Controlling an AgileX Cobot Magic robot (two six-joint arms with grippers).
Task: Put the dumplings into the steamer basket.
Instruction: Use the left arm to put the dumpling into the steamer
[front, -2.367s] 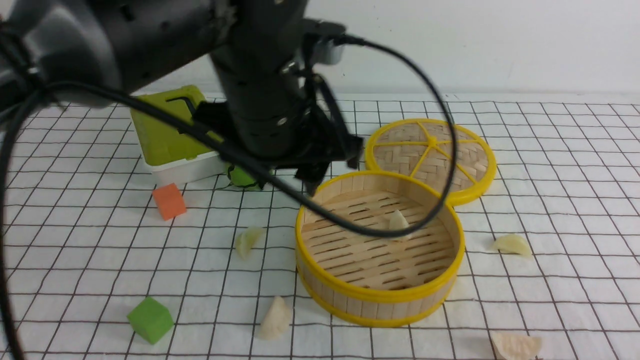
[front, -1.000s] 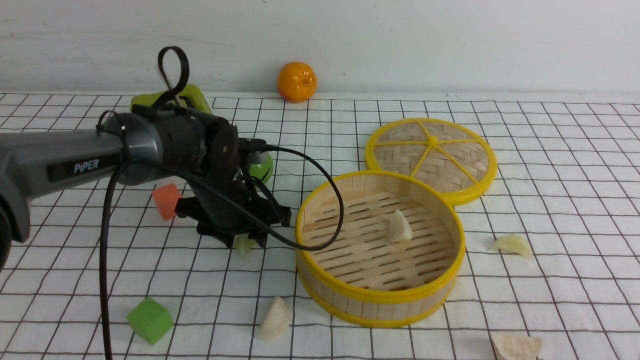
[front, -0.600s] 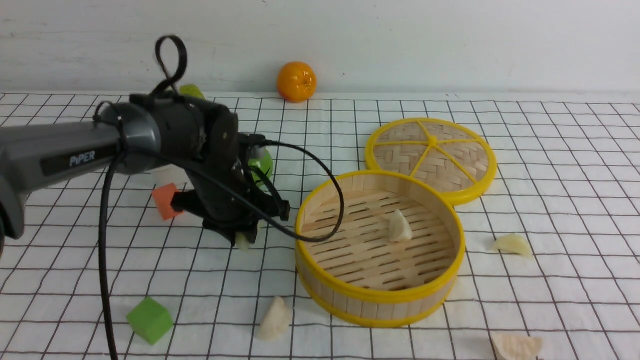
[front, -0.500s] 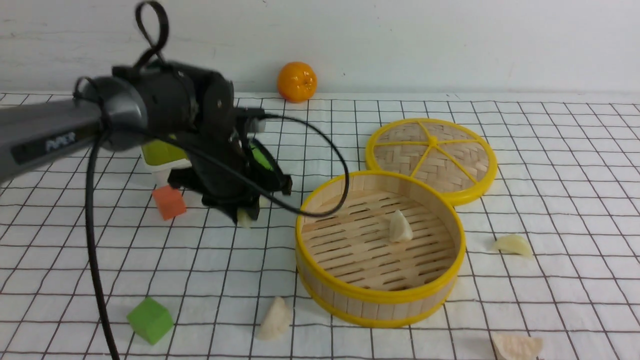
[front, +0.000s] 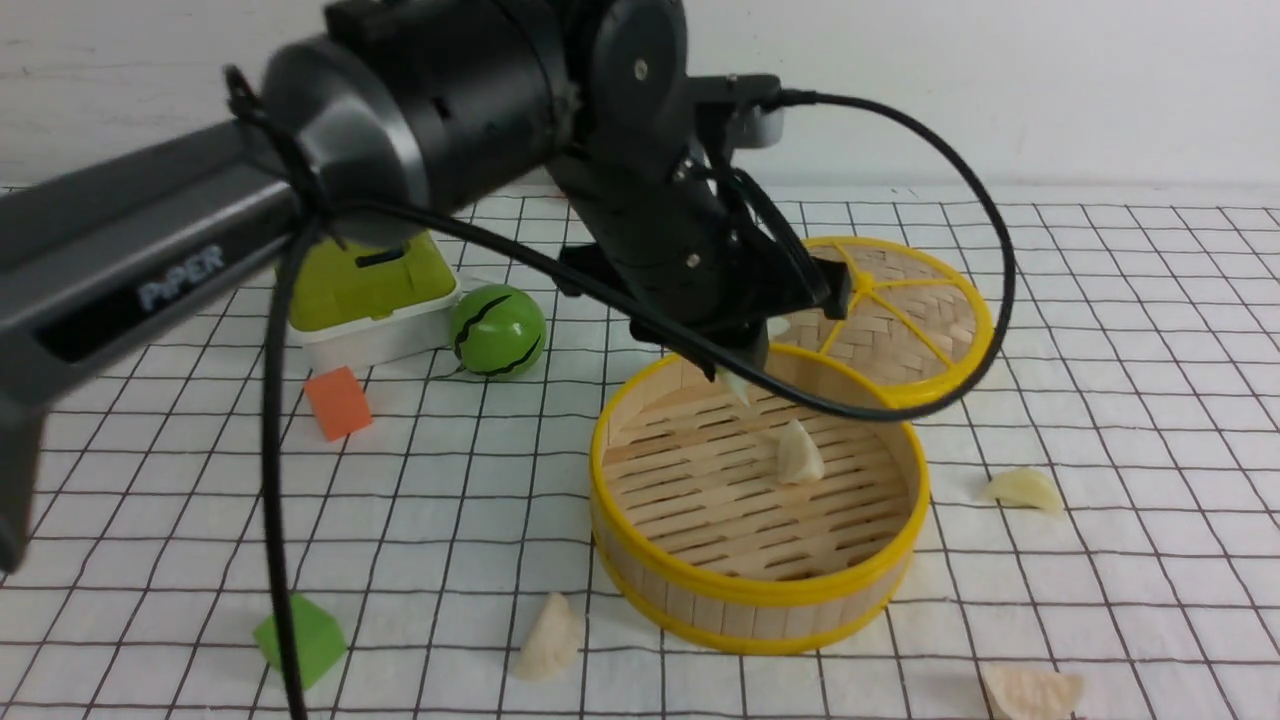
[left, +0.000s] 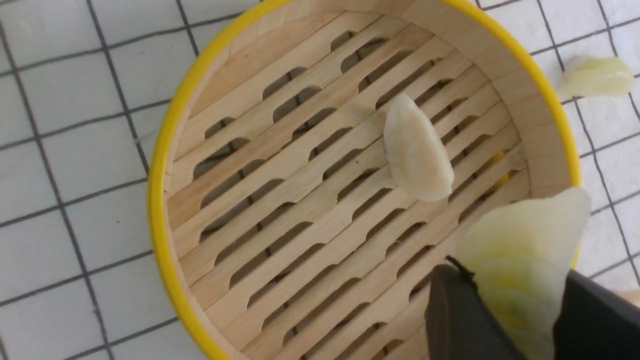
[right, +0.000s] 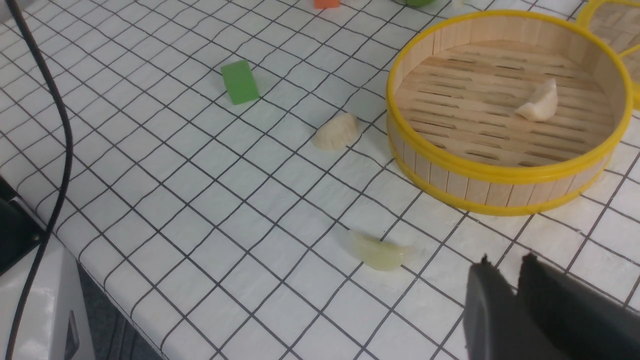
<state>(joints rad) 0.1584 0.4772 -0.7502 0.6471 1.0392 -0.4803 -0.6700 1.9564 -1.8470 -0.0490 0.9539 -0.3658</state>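
The steamer basket (front: 760, 590) stands right of centre, with one cream dumpling (front: 798, 455) lying on its slatted floor. My left gripper (front: 742, 375) hangs over the basket's far rim, shut on a pale green dumpling (left: 520, 245) held between its black fingers (left: 450, 310). In the left wrist view the basket (left: 160, 200) fills the frame below. Loose dumplings lie on the cloth at the basket's right (front: 1022, 490), front left (front: 549, 637) and front right (front: 1032, 692). My right gripper (right: 506, 265) hovers near the table's front, slightly open and empty, beside a greenish dumpling (right: 380, 252).
The flat woven lid (front: 880, 300) lies behind the basket. A green striped ball (front: 498, 332), a green-and-white box (front: 360, 290), an orange cube (front: 338, 402) and a green cube (front: 300, 640) sit to the left. The table edge (right: 100, 280) runs close to the right arm.
My left gripper shut on the dumpling left of the basket, lifted it off the cloth and carried it right, over the basket's far rim. The arm now hides the orange.
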